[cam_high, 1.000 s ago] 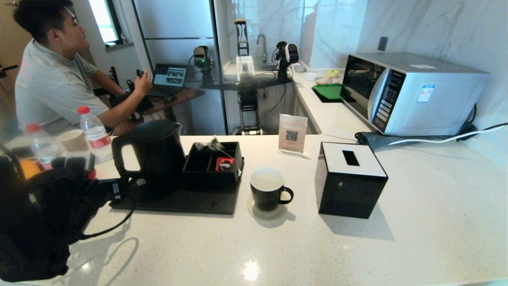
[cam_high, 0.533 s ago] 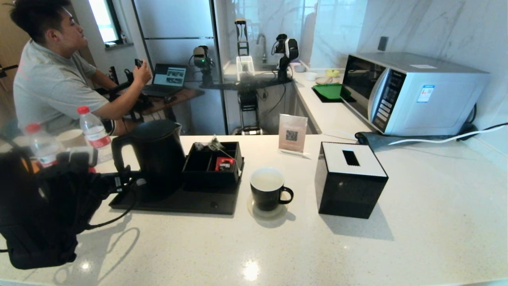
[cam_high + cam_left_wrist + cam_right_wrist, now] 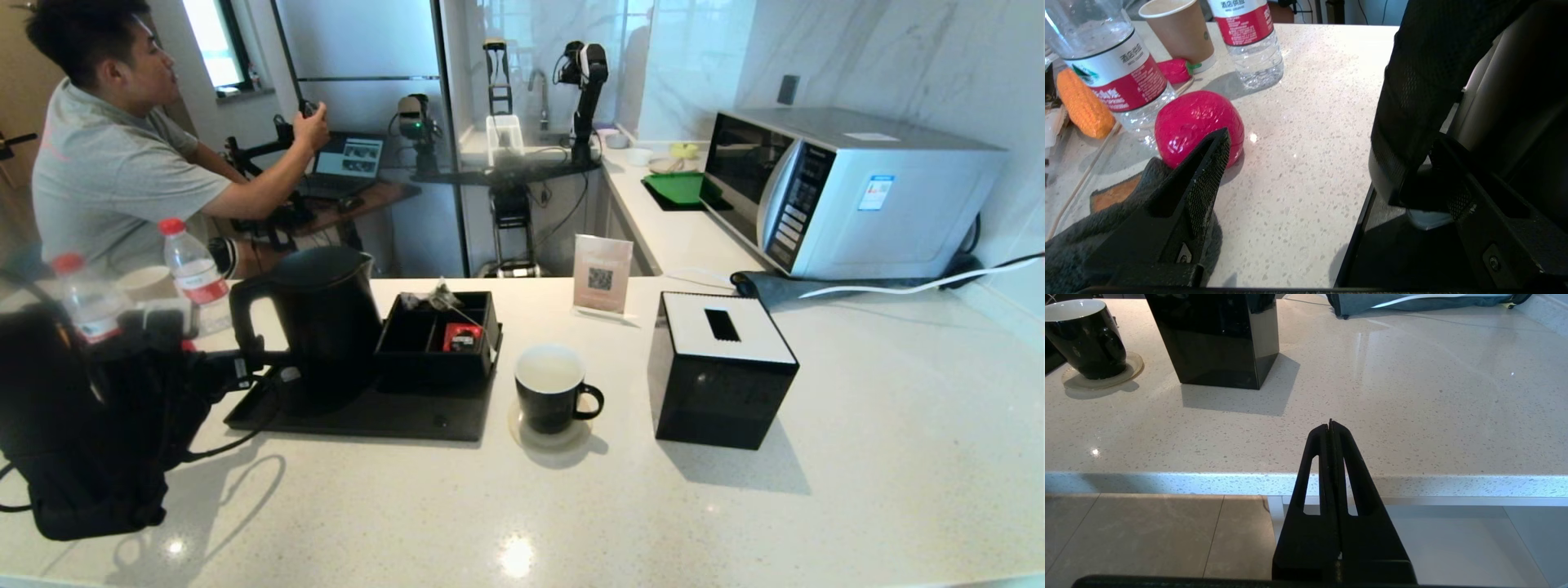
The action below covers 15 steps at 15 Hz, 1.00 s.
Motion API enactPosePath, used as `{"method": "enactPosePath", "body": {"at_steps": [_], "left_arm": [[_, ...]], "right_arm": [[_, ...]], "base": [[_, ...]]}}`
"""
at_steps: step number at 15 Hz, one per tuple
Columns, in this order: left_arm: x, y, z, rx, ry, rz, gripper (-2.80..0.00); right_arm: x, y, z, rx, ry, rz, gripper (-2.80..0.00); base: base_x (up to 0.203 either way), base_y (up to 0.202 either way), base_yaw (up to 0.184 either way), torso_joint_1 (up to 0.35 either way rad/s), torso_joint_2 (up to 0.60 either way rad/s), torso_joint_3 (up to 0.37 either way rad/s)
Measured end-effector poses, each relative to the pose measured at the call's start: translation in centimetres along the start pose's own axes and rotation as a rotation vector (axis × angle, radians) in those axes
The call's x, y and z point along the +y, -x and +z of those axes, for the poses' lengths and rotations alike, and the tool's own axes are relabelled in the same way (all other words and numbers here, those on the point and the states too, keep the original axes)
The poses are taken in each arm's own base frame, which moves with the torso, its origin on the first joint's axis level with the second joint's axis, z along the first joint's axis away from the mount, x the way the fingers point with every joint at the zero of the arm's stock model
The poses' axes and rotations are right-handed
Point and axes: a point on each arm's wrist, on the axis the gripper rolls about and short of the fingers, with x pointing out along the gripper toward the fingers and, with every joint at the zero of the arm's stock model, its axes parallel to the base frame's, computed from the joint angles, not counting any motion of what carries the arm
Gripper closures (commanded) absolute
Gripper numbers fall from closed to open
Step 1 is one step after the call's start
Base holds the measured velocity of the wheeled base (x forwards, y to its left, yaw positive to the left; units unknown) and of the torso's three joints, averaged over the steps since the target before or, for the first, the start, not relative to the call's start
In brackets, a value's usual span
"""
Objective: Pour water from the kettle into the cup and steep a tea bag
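- The table carries everything; the microwave stands at its far right, no brand legible to us.
- The kettle stands upright on a black tray at the left, loop handle turned toward our left arm.
- Our left gripper has its jaws wide apart at the base of that handle, one finger beside it, the other toward a red ball; the handle runs upright, so we judge the jaws must straddle it sideways.
- Our right gripper is held level at the table's front edge, jaws pressed together, idle and much farther off.
- The cup sits on a coaster, right of the tray, its white inside showing.
- The tea bag appears to lie in the tray's organizer box.
- Bottle labels carry Chinese characters we cannot read confidently.
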Motion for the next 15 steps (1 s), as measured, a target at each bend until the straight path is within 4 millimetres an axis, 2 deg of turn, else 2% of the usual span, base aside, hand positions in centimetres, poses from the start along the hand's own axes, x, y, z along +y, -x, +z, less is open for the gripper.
{"method": "enactPosePath", "body": {"at_steps": [15], "left_arm": [[1.0, -3.3, 0.4, -0.072, 0.003, 0.056, -2.80]], "right_arm": [[0.0, 0.0, 0.0, 0.000, 0.000, 0.000, 0.00]], "base": [[0.000, 0.000, 0.000, 0.000, 0.00, 0.000]]}}
